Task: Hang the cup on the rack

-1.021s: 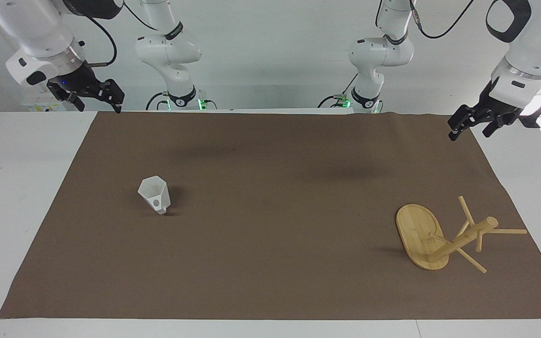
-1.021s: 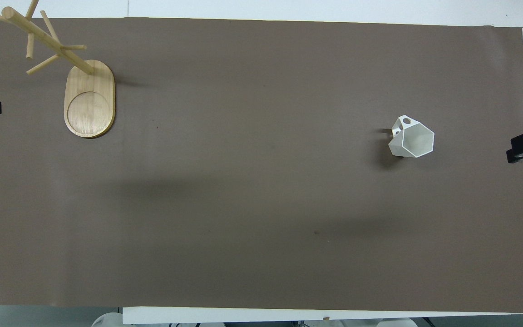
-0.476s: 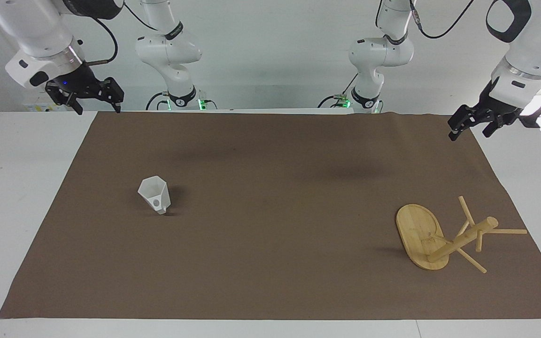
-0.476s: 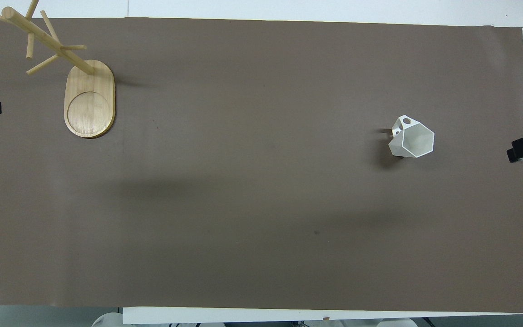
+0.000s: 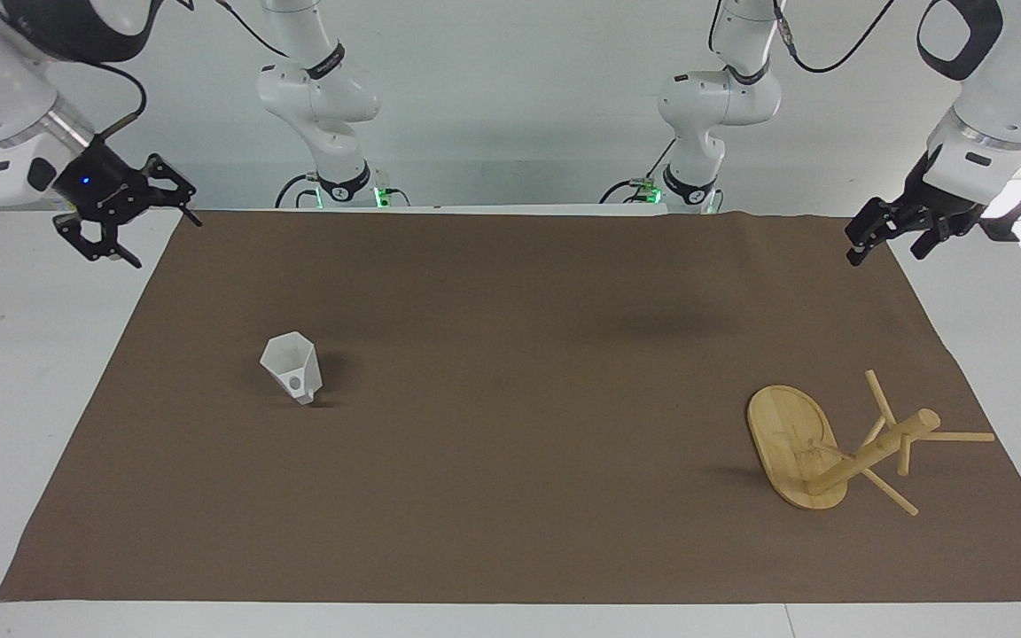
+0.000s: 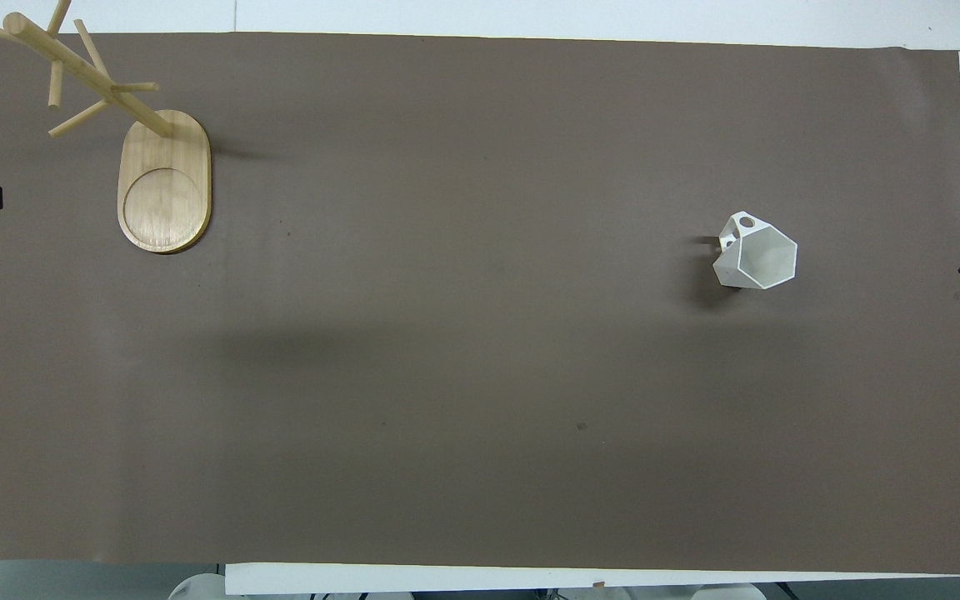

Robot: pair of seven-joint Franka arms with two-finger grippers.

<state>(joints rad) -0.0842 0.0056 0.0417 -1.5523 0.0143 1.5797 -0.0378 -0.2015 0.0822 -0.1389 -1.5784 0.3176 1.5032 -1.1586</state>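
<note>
Two grippers hang in the air at opposite short ends of the brown mat (image 5: 510,408), each near the middle of its side. The right gripper (image 5: 129,217) is over the mat's edge at the right arm's end, and its black fingers are spread apart with nothing between them. The left gripper (image 5: 892,232) is by the mat's edge at the left arm's end; its fingers also stand apart and hold nothing, and this arm waits. The small white faceted cup (image 5: 292,365) with a hexagonal rim stands on the mat toward the right arm's end, and its angular handle points away from the robots, as far as I can judge. Farther from the robots, toward the left arm's end, the light bamboo rack (image 5: 838,447) with an oval base, a round post and thin pegs stands on the mat. Cup and rack are well apart, and neither gripper touches them.
</note>
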